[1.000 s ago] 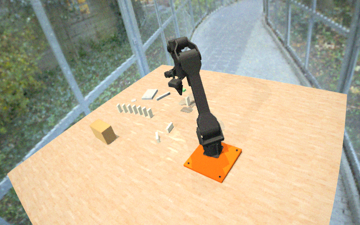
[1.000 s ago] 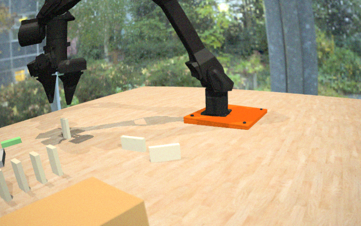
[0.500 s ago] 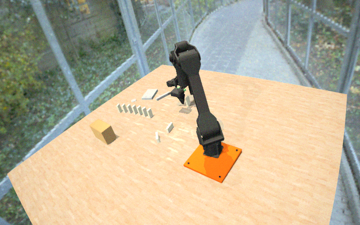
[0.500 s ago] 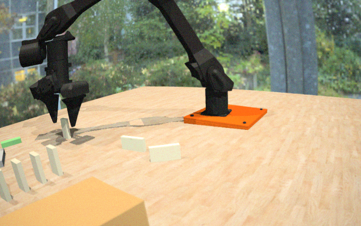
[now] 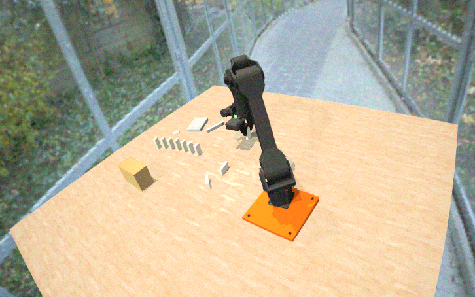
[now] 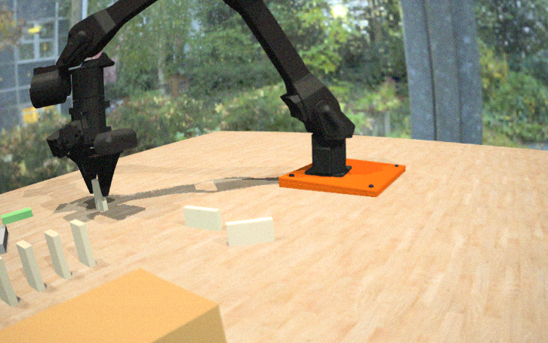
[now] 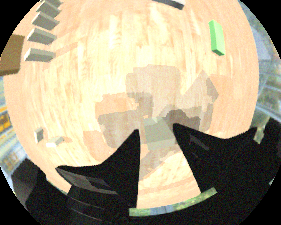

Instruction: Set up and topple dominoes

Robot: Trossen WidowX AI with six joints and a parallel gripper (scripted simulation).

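My gripper point(image 5: 246, 131) point(image 6: 98, 195) point(image 7: 156, 129) points down, fingers part-way apart and open, one on each side of a loose upright domino point(image 5: 248, 135) point(image 6: 101, 204) point(image 7: 159, 136). In the wrist view a narrow gap shows beside the domino. Several cream dominoes stand in a straight, evenly spaced row point(image 5: 177, 144) point(image 6: 57, 254) point(image 7: 39, 55), away from the gripper. Two loose dominoes rest on their long edges between the row and the arm base: one point(image 5: 223, 168) point(image 6: 201, 217) and another point(image 5: 207, 180) point(image 6: 250, 231).
A yellow-orange box point(image 5: 133, 165) point(image 6: 118, 302) point(image 7: 11, 55) stands near the row. A green block point(image 6: 16, 215) point(image 7: 216, 37), a grey bar point(image 5: 215, 127) point(image 6: 1, 239), a flat white block point(image 5: 197, 124) and a small white piece point(image 5: 176, 131) lie beyond it. The arm's orange base plate point(image 5: 269, 221) point(image 6: 365, 185) is opposite.
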